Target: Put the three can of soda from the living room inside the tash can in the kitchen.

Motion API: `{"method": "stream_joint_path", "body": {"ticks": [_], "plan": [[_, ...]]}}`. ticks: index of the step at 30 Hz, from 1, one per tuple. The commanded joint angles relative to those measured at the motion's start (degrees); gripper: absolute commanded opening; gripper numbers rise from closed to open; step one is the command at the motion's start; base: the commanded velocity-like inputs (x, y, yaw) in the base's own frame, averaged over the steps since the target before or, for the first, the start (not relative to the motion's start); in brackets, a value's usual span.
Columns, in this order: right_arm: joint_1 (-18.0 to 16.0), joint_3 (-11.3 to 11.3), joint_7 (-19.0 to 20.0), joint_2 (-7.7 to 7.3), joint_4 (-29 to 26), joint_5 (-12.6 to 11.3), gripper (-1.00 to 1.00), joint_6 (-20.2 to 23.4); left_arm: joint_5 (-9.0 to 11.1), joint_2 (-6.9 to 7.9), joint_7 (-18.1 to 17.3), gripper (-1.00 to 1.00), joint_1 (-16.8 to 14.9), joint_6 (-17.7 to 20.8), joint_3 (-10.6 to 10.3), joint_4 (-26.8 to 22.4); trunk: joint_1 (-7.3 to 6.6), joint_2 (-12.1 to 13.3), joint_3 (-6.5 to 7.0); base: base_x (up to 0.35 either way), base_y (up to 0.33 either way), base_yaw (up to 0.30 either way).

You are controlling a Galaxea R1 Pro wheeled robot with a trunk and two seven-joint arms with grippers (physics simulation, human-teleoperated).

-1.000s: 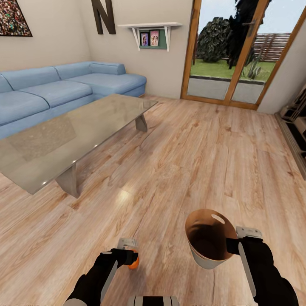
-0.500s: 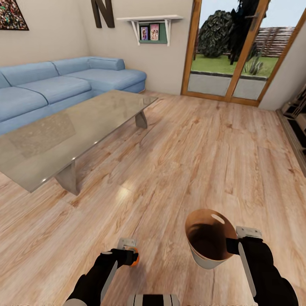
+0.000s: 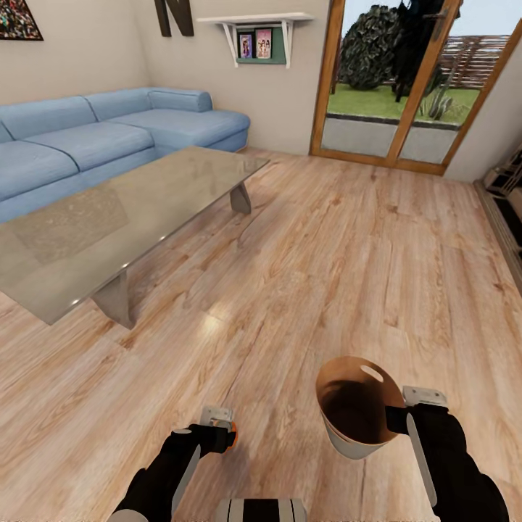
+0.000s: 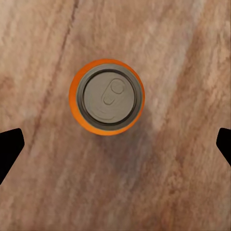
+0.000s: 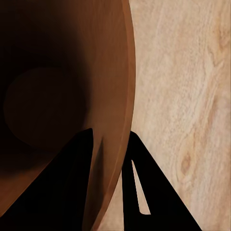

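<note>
From head view, near centre-right: small round bin, pale grey-white outside and glossy copper-brown inside [image 3: 357,406], held clear of the light wood plank floor [image 3: 341,246], mouth tilted up toward the camera, oval handle cutout at its far rim. Black right gripper [image 3: 395,420] clamped on the bin's right rim. Near left: black left gripper [image 3: 230,438] pointed down over a bright orange soda can [image 3: 232,442], mostly hidden behind it; finger state not readable at this angle. Far left: long blue corner sofa [image 3: 109,138] against the wall, low glass-topped table [image 3: 123,217] just in front of it. Far wall: white shelf with two small framed pictures [image 3: 255,40]. Far right: wood-framed glass doors [image 3: 406,80] onto a garden.

From left wrist view: orange can [image 4: 107,97] standing upright on the planks, silvery grey top with pull tab facing the camera. Black fingertips [image 4: 8,144] at opposite edges of the picture, spread wide, well apart from the can, touching nothing.

From right wrist view: copper-brown interior of the bin [image 5: 57,96] dark with shadow. Black fingers [image 5: 134,192] straddling the bin wall, one inside and one outside, pinched on the rim. Plank floor beyond.
</note>
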Motion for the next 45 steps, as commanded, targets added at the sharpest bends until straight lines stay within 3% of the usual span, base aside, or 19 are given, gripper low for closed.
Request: {"method": "stream_joint_path", "body": {"ticks": [1, 33, 45], "plan": [[0.0, 0.0, 0.1, 0.00, 0.0, -0.3, -1.00, 0.0, 0.0, 0.00, 0.0, 1.00, 0.0, 0.0, 0.0, 0.0, -0.01, 0.0, -0.09, 0.000, 0.000, 0.000], [0.0, 0.0, 0.0, -0.07, -0.5, -0.3, -1.00, 0.0, -0.1, 0.08, 0.0, 1.00, 0.0, 0.0, 0.0, 0.0, -0.01, 0.0, -0.60, 0.102, 0.000, 0.000], [0.0, 0.0, 0.0, 0.00, -0.5, -0.3, -1.00, 0.0, -0.1, 0.09, 0.0, 1.00, 0.0, 0.0, 0.0, 0.0, -0.01, 0.0, -1.57, 0.003, 0.000, 0.000]]}}
